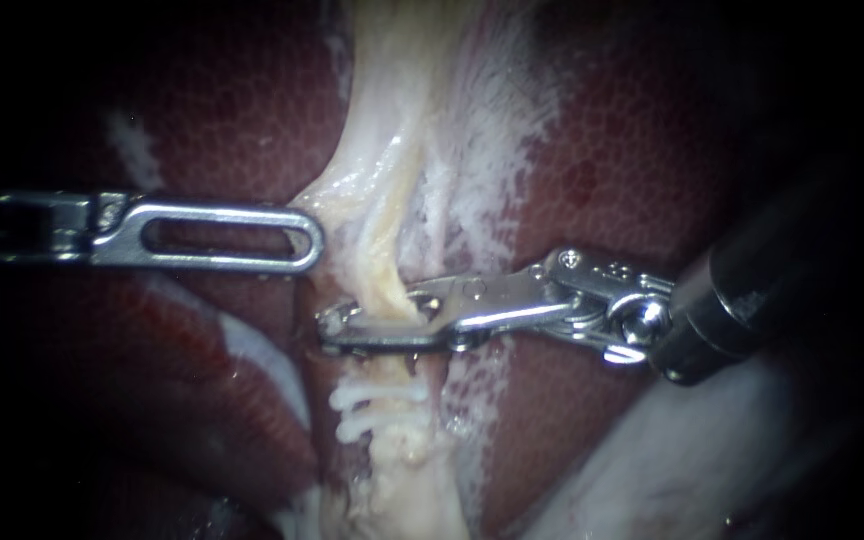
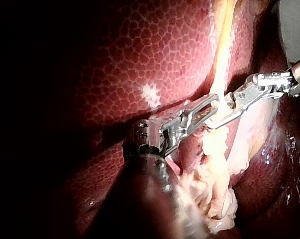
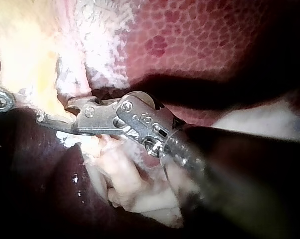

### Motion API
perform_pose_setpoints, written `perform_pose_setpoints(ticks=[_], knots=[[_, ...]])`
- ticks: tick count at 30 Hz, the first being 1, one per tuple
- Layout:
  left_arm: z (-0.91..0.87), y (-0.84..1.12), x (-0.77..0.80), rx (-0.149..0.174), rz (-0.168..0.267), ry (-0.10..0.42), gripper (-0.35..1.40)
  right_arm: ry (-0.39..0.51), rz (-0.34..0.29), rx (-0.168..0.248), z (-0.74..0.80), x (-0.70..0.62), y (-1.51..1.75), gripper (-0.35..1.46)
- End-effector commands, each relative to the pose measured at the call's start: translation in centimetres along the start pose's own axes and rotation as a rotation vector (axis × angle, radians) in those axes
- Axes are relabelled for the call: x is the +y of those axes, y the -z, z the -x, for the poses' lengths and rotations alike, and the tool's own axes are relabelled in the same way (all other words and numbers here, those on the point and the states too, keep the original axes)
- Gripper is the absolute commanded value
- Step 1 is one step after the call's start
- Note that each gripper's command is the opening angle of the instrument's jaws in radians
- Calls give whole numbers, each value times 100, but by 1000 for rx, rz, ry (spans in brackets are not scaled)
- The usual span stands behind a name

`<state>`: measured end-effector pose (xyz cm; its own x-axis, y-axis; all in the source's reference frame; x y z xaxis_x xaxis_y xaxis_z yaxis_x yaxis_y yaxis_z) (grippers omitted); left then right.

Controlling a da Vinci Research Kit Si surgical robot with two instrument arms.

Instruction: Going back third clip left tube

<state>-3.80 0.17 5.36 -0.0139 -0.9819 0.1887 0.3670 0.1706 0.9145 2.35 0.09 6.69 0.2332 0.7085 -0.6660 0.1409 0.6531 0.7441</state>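
Tube running vertically, right instrument jaws narrowly apart astride it, left instrument jaws together

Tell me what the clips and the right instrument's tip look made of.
Clips: matte white with no metallic glint, probably plastic. Right instrument tip: bright silver with sharp highlights, apparently polished metal, likely steel.

left instrument: shaft cut off at edge, dim | right instrument: shaft lost in dark, blurred in own wrist view | tube: hidden where right instrument crosses | right wrist view: left instrument mostly off-edge | pale bars on tube: too blurred to name
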Motion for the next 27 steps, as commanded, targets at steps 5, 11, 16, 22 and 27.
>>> perform_pose_setpoints(ticks=[5,11,16,22,27], knots=[[0,0,0,0,0,0,-35,0,-7,-1,0,-1,0,-35],[0,0,0,0,0,0,-35,-1,-7,-1,-1,-1,0,-35],[0,0,0,0,0,0,-35,-24,-9,6,-1,-6,-1,-17],[0,0,-1,0,1,0,-35,-23,0,9,-1,-6,-8,52],[0,0,-2,0,1,0,-35,11,48,14,5,-3,-14,60]])
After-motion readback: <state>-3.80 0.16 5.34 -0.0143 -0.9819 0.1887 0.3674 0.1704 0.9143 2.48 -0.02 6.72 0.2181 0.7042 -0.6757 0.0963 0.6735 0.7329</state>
